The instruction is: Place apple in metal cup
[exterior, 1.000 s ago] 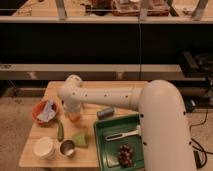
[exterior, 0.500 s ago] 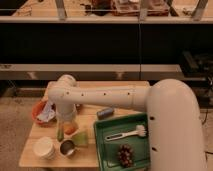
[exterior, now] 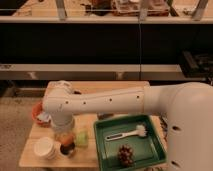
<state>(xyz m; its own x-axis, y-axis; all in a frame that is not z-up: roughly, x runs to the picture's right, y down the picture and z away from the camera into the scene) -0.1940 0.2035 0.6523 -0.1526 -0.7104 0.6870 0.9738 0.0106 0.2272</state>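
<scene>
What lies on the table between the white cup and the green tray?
In the camera view, the metal cup with the apple over it under the gripper, then a pale green wedge, separate the white cup and green tray.

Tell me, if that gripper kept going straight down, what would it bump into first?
Probably the metal cup: the gripper hangs just above it, with the apple seemingly at its tip. Depth is unclear.

A wooden worktop (exterior: 107,86) stands on a speckled grey floor (exterior: 15,107). Behind it runs a long dark counter with pale horizontal rails (exterior: 100,70), under dim, warm light. The gripper is hidden below the arm
</scene>
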